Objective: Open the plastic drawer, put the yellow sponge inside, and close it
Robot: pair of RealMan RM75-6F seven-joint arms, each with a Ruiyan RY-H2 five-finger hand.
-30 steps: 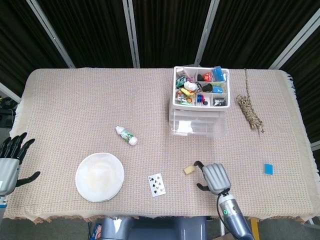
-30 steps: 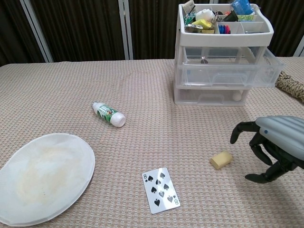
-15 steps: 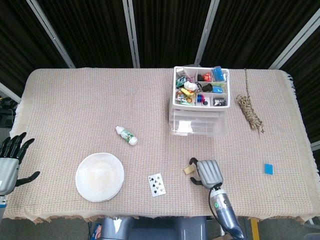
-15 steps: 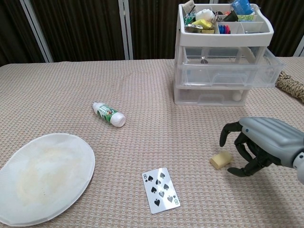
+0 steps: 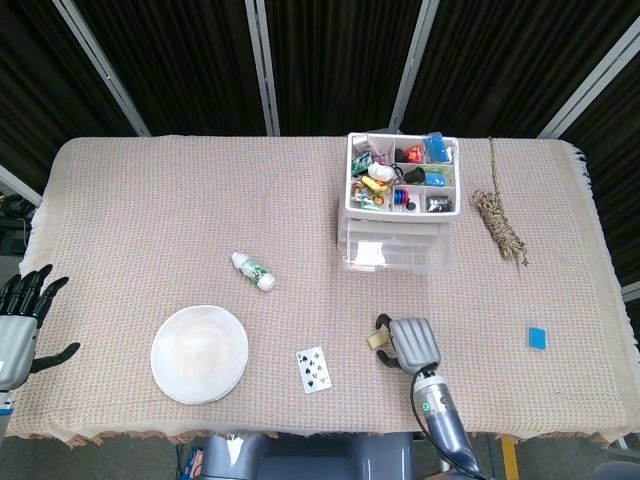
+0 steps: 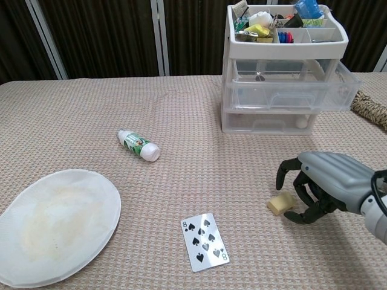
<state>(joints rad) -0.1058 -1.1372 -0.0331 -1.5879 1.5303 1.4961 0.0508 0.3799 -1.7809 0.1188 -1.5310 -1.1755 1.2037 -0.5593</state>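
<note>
Looking down from the head view, the right hand has slid leftward across the woven beige tablecloth over the last second and now sits right against the small yellow sponge block, which has not budged. The sponge lies well in front of the clear plastic drawer unit, on the near side of it, with the playing card off to its left. The dark fingers curl around the sponge's right and far edges. From up here I cannot tell whether they actually press on it. The left hand hangs off the table's far-left edge, fingers fanned apart, holding nothing.

From the chest view the same approach shows plainly: the right hand has come in from the right, and its curved fingers arch over the sponge like a cage, fingertips just beside or perhaps touching its right end. It looks like a grasp about to close, not one already made, so I judge the pickup step is only starting. The middle drawer of the unit stands pulled out toward the table front, so the opening seems done. The sponge lies flat, its long axis running left to right with the right end tipped slightly away toward the drawer unit.
</note>
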